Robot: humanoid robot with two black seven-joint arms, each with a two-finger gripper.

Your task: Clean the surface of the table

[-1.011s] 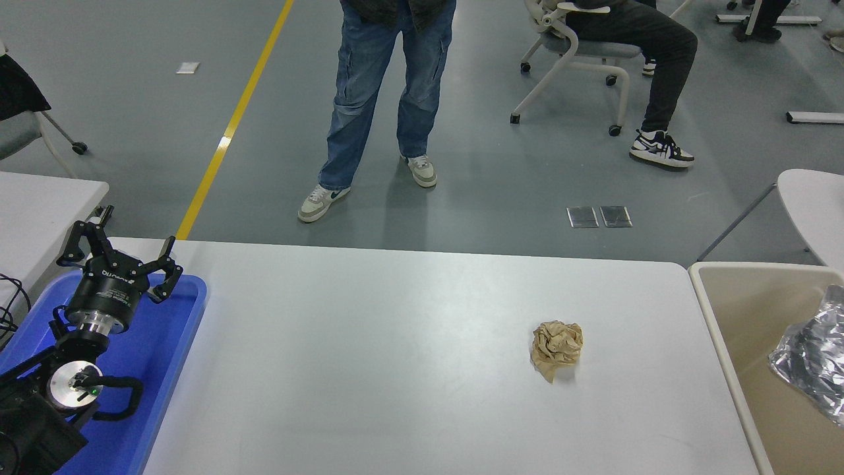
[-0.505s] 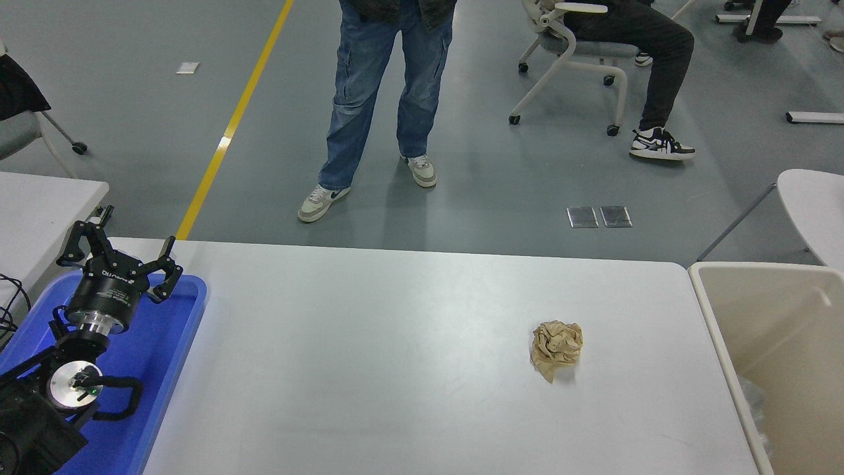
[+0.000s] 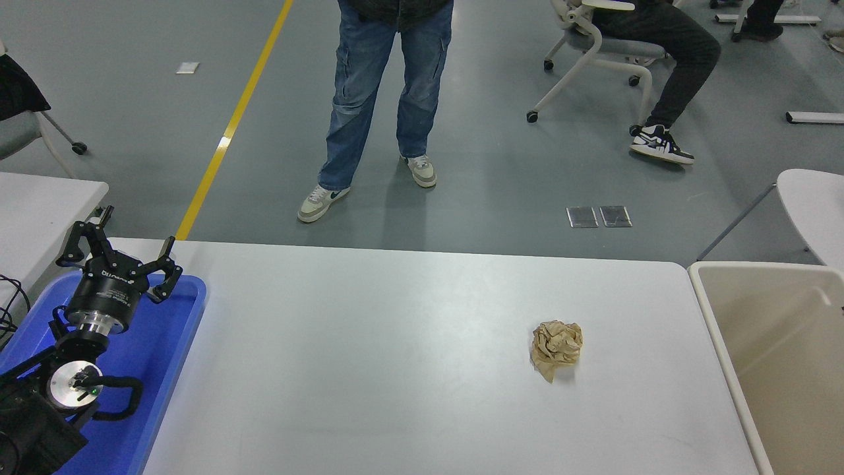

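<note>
Your worktop fills the lower middle of view, white and matte; one crumpled brown paper ball sits on its right half; a beige bin stands just past the right edge; your left gripper hangs parked over the blue tray, fingers spread wide; a person stands beyond.

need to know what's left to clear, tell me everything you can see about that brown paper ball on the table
The brown paper ball is a loosely crumpled wad of tan, kraft-like paper, deeply creased, with a pointed flap sticking out at its near side. It lies alone on the table surface, right of centre, nearer the beige bin than the blue tray. Nothing but the tabletop touches it.
</note>
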